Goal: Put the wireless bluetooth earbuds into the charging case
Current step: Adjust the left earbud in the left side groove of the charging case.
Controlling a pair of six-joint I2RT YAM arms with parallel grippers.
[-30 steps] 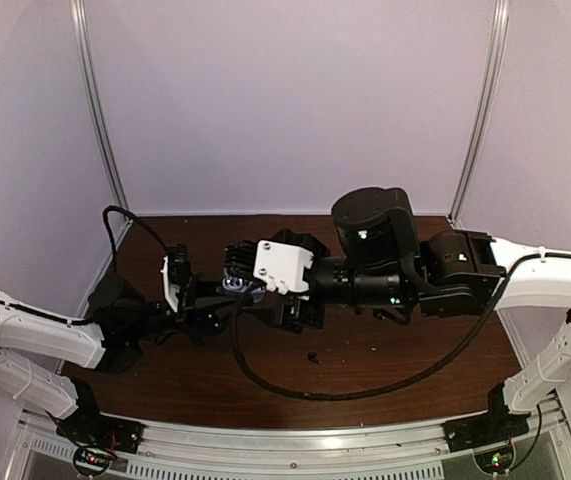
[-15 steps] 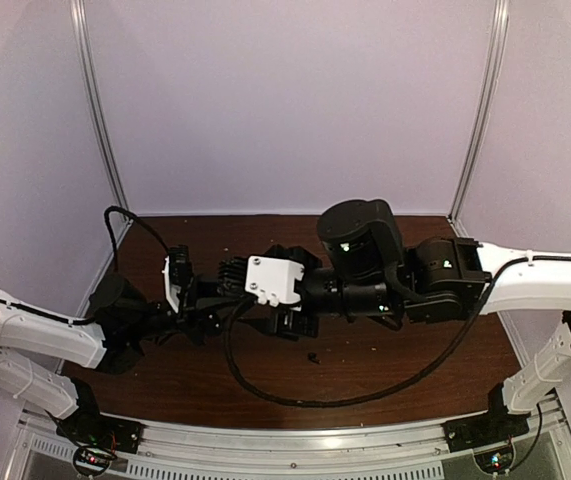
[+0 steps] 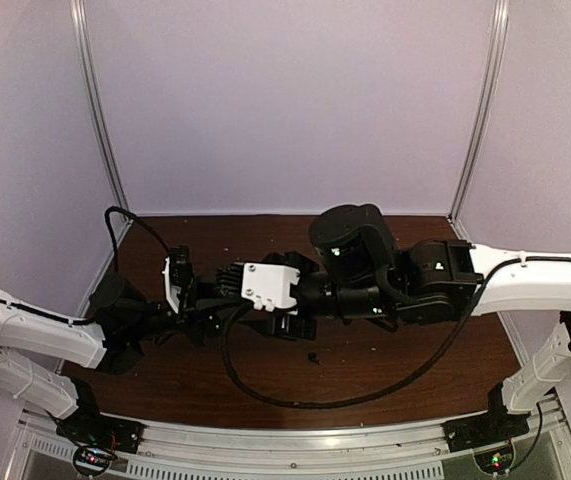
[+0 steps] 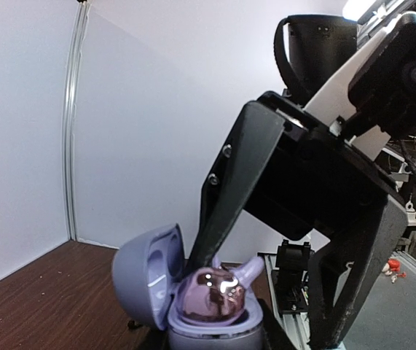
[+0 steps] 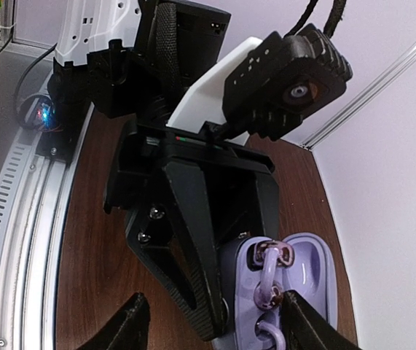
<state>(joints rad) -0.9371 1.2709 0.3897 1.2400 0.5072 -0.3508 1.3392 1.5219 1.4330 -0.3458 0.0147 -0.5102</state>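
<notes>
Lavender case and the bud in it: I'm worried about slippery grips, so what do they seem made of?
The case looks like smooth moulded plastic with a satin finish: soft, even sheen, no sharp glints. The bud looks glossy, perhaps metallised plastic: bright pinpoint highlights and mirror-like reflections.

And the right arm is on the move! Over the last second it has swung leftward, carrying the right tool [image 3: 233, 280] further across the desk towards the other arm. The white camera block [image 3: 270, 285] just behind the tool has slid left and a touch nearer the bases. The big round black joint [image 3: 350, 238] behind that has followed, left and lower in the top view. A second ago the lavender charging case [image 4: 146, 273] glinted just ahead of the tool's tips. Now, from above, the tool covers it completely, and its jaws have been drawing closer together on the way in.
</notes>
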